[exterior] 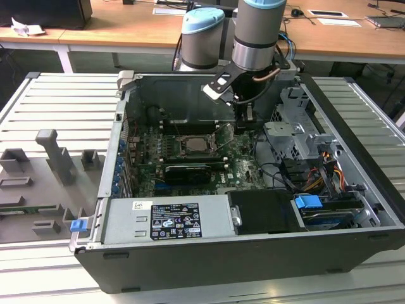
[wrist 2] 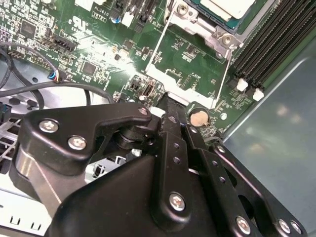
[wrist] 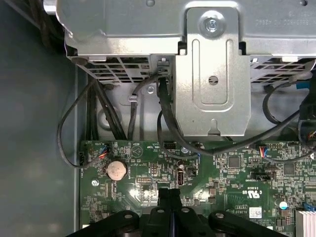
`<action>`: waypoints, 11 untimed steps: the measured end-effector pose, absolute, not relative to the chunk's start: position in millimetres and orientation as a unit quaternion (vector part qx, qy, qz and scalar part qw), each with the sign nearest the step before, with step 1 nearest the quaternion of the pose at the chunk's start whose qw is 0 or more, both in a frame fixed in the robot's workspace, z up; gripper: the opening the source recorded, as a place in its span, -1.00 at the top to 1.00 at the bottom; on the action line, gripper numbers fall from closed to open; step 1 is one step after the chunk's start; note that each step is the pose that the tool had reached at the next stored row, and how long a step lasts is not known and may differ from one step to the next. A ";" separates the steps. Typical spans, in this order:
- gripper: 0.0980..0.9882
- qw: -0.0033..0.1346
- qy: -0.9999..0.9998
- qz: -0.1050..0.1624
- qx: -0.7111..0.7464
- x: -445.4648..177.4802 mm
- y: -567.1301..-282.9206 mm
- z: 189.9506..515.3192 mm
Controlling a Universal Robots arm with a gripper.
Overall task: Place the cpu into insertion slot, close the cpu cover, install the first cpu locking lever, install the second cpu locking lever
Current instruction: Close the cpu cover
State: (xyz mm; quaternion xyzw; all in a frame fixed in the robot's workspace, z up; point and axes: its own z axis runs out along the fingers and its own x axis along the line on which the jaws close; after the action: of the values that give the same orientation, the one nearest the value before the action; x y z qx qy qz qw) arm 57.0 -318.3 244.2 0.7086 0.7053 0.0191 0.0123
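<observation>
The first step looks done: the cpu (wrist 2: pixel 232 7) sits flat inside the insertion slot (wrist 2: pixel 210 25), its pale metal top level with the slot's silvery rim. The second step is not done. The cpu cover (wrist 2: pixel 173 85) stands swung open off the slot, hinged at the slot's edge, and bare green board shows through its cut-out centre.

The gripper (wrist 2: pixel 169 101) is on the cover's side of the slot, right at the cover's free edge. Its fingers are pressed together with no gap between them. I see nothing clamped between them, though the tips may be touching the cover's lip; the angle hides that contact.

Neither locking lever reads as latched, judging from the open cover. The thin metal lines along the cover's sides could be the levers, but I cannot be sure.

Counted:
- one cpu
- one insertion slot
- one cpu cover
- one gripper
- one coin battery (wrist 2: pixel 199 117) on the board, beyond the cover's free edge from the slot
- what looks like four long black memory slots (wrist 2: pixel 276 39), running beside the insertion slot
</observation>
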 end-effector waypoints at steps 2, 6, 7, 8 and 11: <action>0.98 0.012 0.705 0.019 0.709 56.7 -318.3 244.2; 0.98 0.012 0.705 0.019 0.709 56.1 -318.3 244.2; 0.98 0.012 0.705 0.019 0.709 56.0 -318.3 244.2; 0.98 0.012 0.705 0.019 0.709 55.8 -318.3 244.2; 0.98 0.012 0.705 0.019 0.709 54.4 -318.3 244.2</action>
State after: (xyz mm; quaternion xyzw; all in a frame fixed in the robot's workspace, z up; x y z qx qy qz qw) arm 54.4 -318.3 244.2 0.7086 0.7053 0.0191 0.0123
